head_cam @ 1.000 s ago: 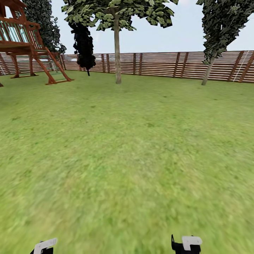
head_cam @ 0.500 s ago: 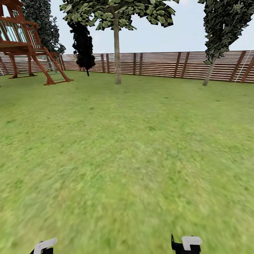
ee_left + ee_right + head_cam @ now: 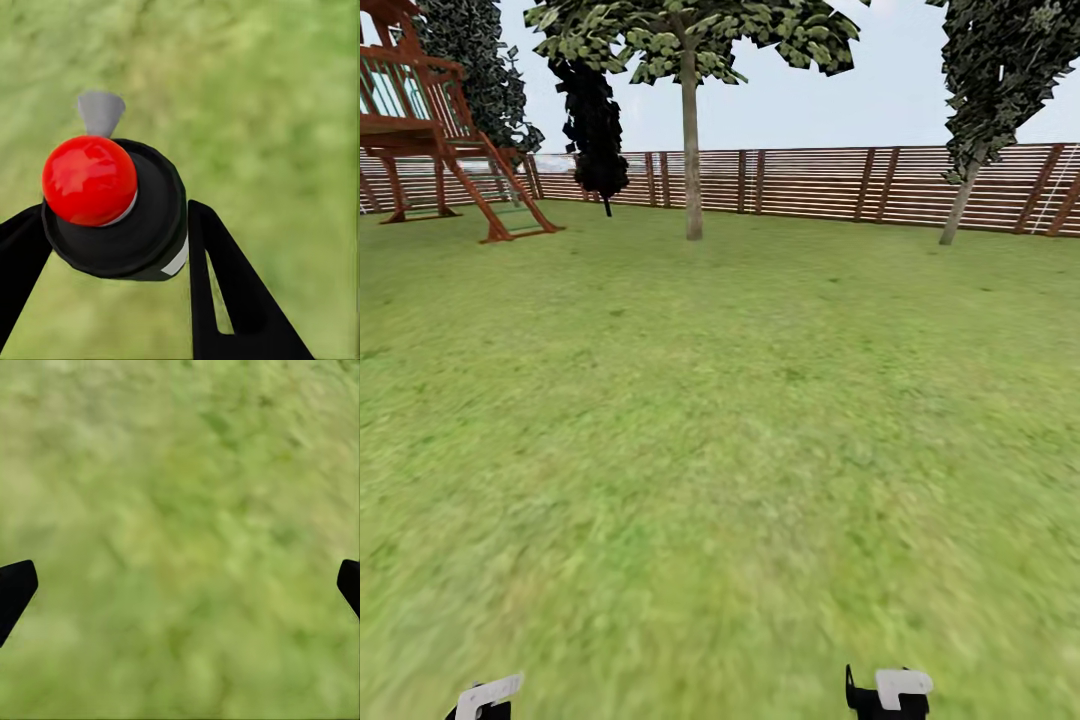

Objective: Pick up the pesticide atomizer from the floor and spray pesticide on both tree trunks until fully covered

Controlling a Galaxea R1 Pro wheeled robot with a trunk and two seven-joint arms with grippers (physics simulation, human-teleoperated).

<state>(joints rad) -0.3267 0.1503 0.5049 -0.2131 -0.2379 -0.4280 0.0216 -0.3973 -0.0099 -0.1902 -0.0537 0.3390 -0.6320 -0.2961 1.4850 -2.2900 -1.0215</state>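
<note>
red-capped black atomizer (image 3: pixel 112 217), green grass (image 3: pixel 720 450), brown slatted fence (image 3: pixel 810 185)

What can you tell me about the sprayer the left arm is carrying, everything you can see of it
The pesticide atomizer shows from its top end in the left wrist view: a round black body capped by a glossy red dome, a grey cone-shaped nozzle jutting from beside the dome, and a white patch on its side. It sits between the left gripper jaws, which close on its black body, above blurred grass.
</note>
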